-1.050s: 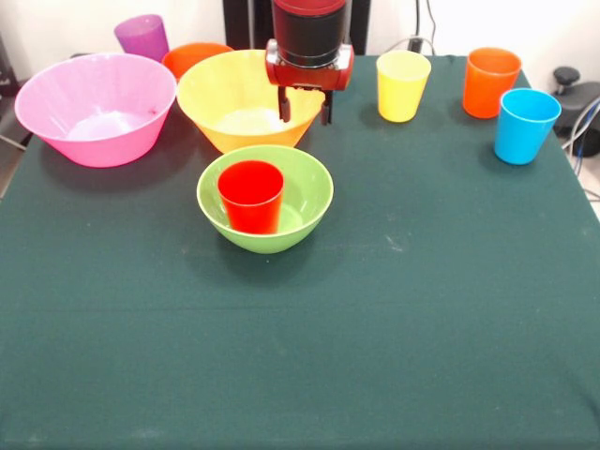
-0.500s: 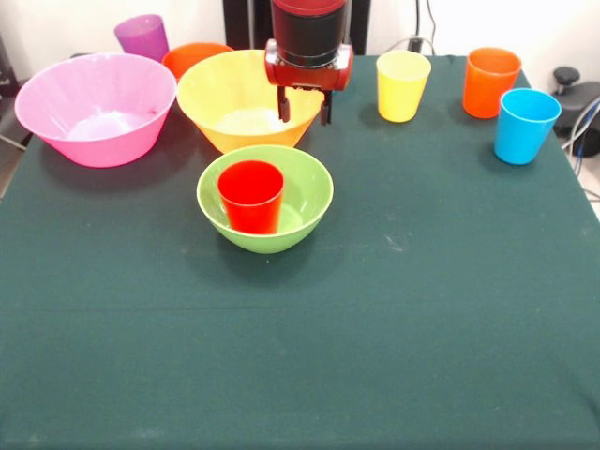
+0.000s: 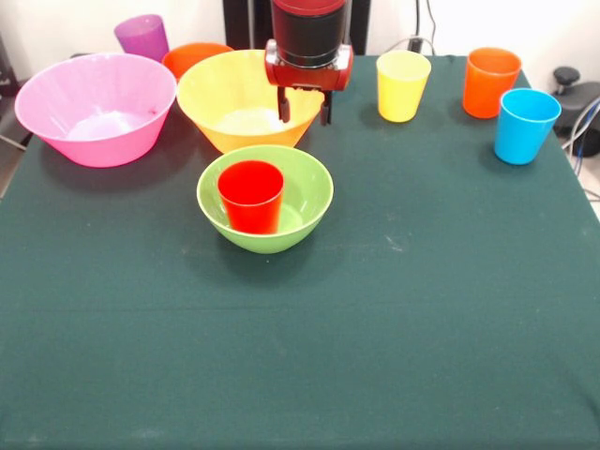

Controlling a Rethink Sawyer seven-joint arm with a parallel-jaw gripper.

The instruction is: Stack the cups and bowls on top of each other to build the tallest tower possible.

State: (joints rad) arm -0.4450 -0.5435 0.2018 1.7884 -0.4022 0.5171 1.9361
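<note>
one red cup [image 3: 250,195] upright inside green bowl [image 3: 265,199]; other bowls empty.

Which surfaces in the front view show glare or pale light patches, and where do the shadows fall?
Front view: pale washed-out patches lie inside the pink bowl and the yellow-orange bowl; the green bowl shines faintly beside the red cup; soft, short shadows sit on the dark green cloth under the bowls, suggesting diffuse light from above; the gripper looks sharp.

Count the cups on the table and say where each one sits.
5. The red cup stands inside the green bowl. The purple cup is behind the pink bowl. The yellow cup, orange cup and blue cup stand at far right. Others may be hidden.
</note>
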